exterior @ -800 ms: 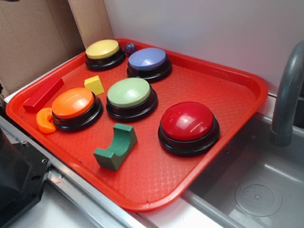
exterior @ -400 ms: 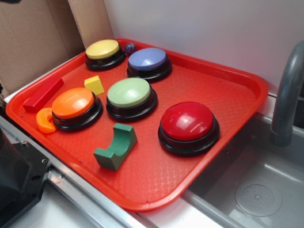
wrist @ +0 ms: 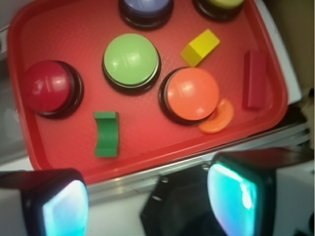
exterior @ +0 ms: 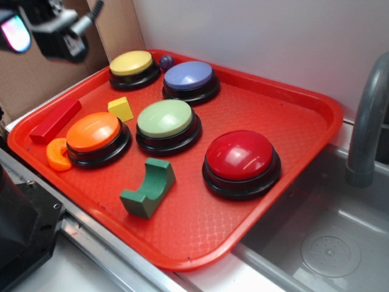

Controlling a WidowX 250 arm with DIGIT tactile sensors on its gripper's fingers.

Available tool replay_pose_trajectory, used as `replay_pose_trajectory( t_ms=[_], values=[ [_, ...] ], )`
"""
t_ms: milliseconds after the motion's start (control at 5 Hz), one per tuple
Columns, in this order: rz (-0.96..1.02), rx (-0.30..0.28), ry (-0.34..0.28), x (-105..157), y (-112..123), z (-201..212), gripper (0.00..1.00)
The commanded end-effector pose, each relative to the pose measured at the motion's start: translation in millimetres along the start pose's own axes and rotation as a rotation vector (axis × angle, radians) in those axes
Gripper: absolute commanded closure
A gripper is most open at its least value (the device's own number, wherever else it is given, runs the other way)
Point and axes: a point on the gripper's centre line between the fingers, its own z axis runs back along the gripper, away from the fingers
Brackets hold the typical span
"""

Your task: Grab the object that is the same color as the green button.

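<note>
The object, a small dark green arch block [exterior: 148, 187], lies near the front edge of the red tray [exterior: 267, 109], just in front of the pale green button [exterior: 165, 118]. My gripper [exterior: 36, 30] hangs high at the back left, above the tray's left corner and far from the block. From the wrist view the block [wrist: 107, 133] lies below and left of the green button [wrist: 131, 60]. There my gripper [wrist: 152, 204] is open, with its two glowing pads wide apart and nothing between them.
Around the green button stand an orange button [exterior: 94, 132], a red button [exterior: 240, 156], a blue-purple button [exterior: 189, 75] and a yellow button [exterior: 131, 62]. A yellow cube [exterior: 121, 109], orange ring [exterior: 58, 154] and red bar [exterior: 56, 120] lie at left. A sink [exterior: 331, 243] and faucet [exterior: 368, 121] are at right.
My gripper has come into the exterior view at the top left. Nothing on the tray has moved.
</note>
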Motion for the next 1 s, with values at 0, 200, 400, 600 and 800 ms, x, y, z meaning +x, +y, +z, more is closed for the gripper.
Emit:
replay_pose_trajectory(
  t_ms=[0, 200, 400, 600, 800],
  values=[
    [0.141, -0.064, -0.002, 7, -18, -62, 0.00],
    [0.129, -0.065, 0.039, 7, -26, -92, 0.00],
    [0.114, -0.102, 0.072, 4, -32, -113, 0.00],
    [0.077, -0.115, 0.111, -1, -40, -138, 0.00],
    [0.064, -0.114, 0.137, -4, -45, -154, 0.00]
  ],
)
